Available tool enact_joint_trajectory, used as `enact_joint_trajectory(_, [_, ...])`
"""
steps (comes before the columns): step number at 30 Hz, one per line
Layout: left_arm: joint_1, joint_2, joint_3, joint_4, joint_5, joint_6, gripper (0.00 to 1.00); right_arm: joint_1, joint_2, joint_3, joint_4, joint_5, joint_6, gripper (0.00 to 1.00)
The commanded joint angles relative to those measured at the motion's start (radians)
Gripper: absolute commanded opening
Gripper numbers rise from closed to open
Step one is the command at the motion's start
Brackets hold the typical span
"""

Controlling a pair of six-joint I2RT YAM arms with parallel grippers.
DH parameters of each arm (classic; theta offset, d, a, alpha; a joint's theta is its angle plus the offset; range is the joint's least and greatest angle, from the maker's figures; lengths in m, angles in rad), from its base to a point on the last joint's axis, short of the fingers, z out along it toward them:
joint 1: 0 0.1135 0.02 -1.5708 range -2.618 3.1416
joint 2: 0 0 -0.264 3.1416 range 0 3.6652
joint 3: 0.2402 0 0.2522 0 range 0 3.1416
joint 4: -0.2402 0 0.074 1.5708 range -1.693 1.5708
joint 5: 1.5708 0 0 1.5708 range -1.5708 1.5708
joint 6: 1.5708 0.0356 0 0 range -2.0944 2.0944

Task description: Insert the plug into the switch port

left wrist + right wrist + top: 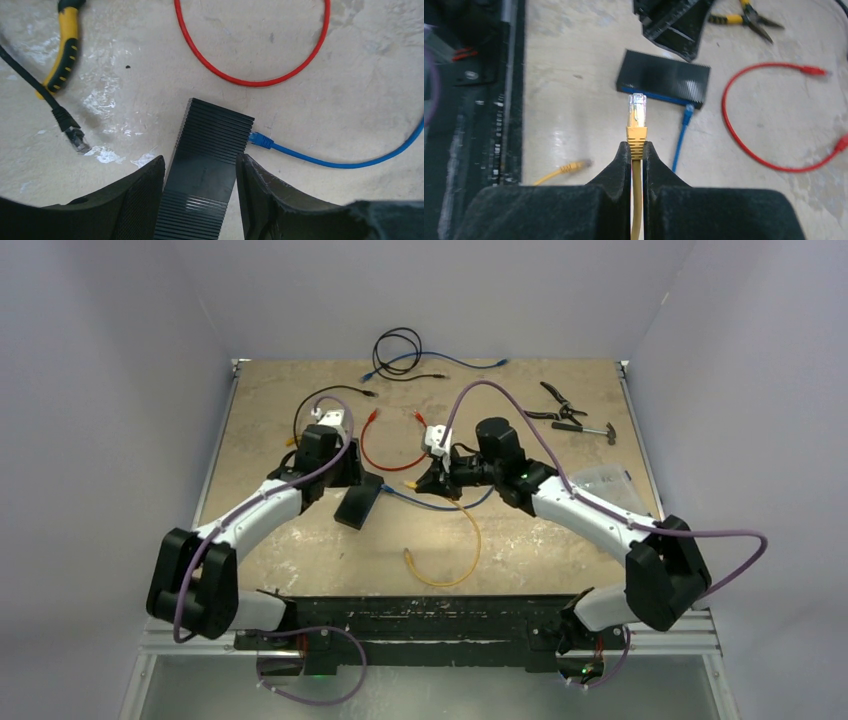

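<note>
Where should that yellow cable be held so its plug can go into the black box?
On the yellow boot just behind the clear plug, approached from the cable side, as the right gripper does. That leaves the tip free, sticking out toward the switch.

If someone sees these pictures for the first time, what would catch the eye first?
The yellow plug stands out, pinched in the right hand and pointing at the switch ahead. The left hand hovers part open over that switch, and a blue cable already sits in one port. A red cable loops just beyond.
</note>
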Motion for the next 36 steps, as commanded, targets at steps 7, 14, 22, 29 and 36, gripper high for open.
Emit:
enact_joint_trajectory(7, [0.102,0.213,0.119,-0.03,0.182,-0.005,0.53,0.113,0.131,-0.108,0.283,0.401,-0.017,0.0])
enact_joint_trajectory(14, [0.2,0.342,0.153,0.011,0.376,-0.034,0.53,0.189,0.216,-0.125,0.395,0.579,-0.029,0.0])
enact_joint_trajectory(22, [0.209,0.414,0.173,0.02,0.449,-0.035,0.53,0.234,0.348,-0.061,0.395,0.626,-0.059,0.0])
enact_joint_trajectory(29, [0.209,0.4,0.211,0.004,0.423,-0.042,0.53,0.249,0.42,-0.011,0.376,0.668,-0.044,0.0])
enact_joint_trajectory(36, [0.209,0.432,0.237,0.011,0.426,-0.036,0.55,0.249,0.463,0.017,0.35,0.723,-0.031,0.0])
